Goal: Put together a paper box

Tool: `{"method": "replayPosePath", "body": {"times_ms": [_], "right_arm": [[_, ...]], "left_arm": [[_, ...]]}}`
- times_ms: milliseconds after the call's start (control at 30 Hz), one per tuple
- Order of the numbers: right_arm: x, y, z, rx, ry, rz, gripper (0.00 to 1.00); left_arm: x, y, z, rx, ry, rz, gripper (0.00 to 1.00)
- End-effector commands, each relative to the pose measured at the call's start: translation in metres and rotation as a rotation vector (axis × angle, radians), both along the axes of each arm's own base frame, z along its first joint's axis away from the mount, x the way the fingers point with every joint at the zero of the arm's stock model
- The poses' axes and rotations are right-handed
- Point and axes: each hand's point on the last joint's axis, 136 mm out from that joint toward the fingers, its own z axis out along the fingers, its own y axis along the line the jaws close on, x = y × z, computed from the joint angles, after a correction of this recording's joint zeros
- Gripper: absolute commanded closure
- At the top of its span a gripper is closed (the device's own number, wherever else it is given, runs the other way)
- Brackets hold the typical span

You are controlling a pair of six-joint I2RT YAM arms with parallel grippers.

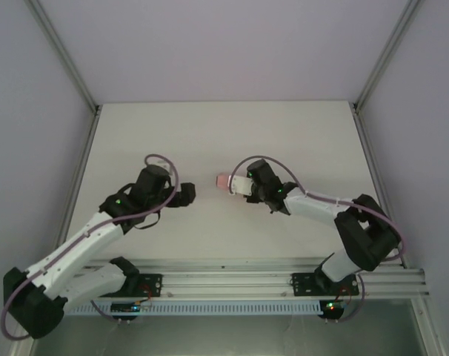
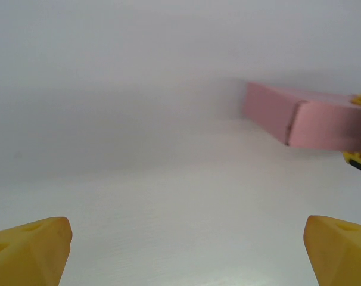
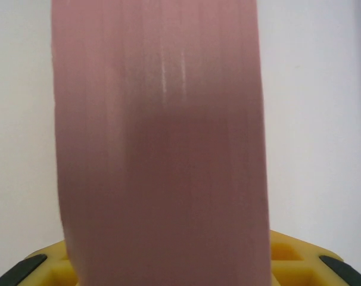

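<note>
The right claw [image 1: 236,184] is clamped on the paper box [image 1: 223,181]. In the right wrist view its yellow fingers [image 3: 291,253] are seen at 5 and 7 o'clock, pressed against the near end of the box. From there the pink card is carried up the frame toward 12 o'clock.

In the top view the box is seen as 1 small closed pink block, projected from the right claw toward 9 o'clock, near the middle of the desk [image 1: 210,133]. Whether it touches the desk cannot be told.

The left claw [image 2: 186,253] is spread wide, and nothing is held between its 2 yellow fingertips [image 2: 34,247], which are seen over bare desk. In the left wrist view the box is placed at 2 o'clock, well apart from them. Yellow parts of the right claw are seen above and below the box's far end at 3 o'clock.

In the top view the left claw is found at 9 o'clock of the box, near it but apart, and the 2 claws are pointed at each other. The left arm [image 1: 76,248] and the right arm [image 1: 321,208] are mounted on a metal rail [image 1: 232,278] at 6 o'clock.
</note>
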Motion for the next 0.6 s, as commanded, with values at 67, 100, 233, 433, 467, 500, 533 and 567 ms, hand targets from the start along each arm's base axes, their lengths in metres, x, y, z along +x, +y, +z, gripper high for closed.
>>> {"method": "replayPosePath", "body": {"times_ms": [67, 100, 233, 433, 467, 500, 533, 567], "right_arm": [[0.043, 0.031, 0.019, 0.071, -0.324, 0.062, 0.69], [0.046, 0.034, 0.012, 0.051, -0.339, 0.074, 0.68], [0.047, 0.043, -0.021, -0.073, -0.371, 0.134, 0.66], [0.023, 0.046, -0.050, -0.092, -0.215, 0.179, 0.53], [0.017, 0.045, -0.052, -0.083, -0.164, 0.181, 0.44], [0.011, 0.044, -0.054, -0.078, -0.120, 0.183, 0.32], [0.004, 0.044, -0.054, -0.078, -0.078, 0.191, 0.22], [-0.003, 0.042, -0.055, -0.080, -0.027, 0.196, 0.16]], "left_arm": [[-0.008, 0.047, -0.017, 0.032, 0.054, 0.208, 0.00], [-0.009, 0.049, -0.018, 0.029, 0.060, 0.216, 0.00], [-0.010, 0.053, -0.025, 0.043, 0.086, 0.225, 0.00], [-0.008, 0.053, -0.028, 0.037, 0.093, 0.220, 0.00], [-0.008, 0.052, -0.028, 0.037, 0.095, 0.218, 0.00], [-0.008, 0.052, -0.029, 0.036, 0.097, 0.219, 0.00], [-0.007, 0.053, -0.029, 0.038, 0.098, 0.220, 0.01], [-0.007, 0.053, -0.031, 0.042, 0.104, 0.219, 0.00]]}}
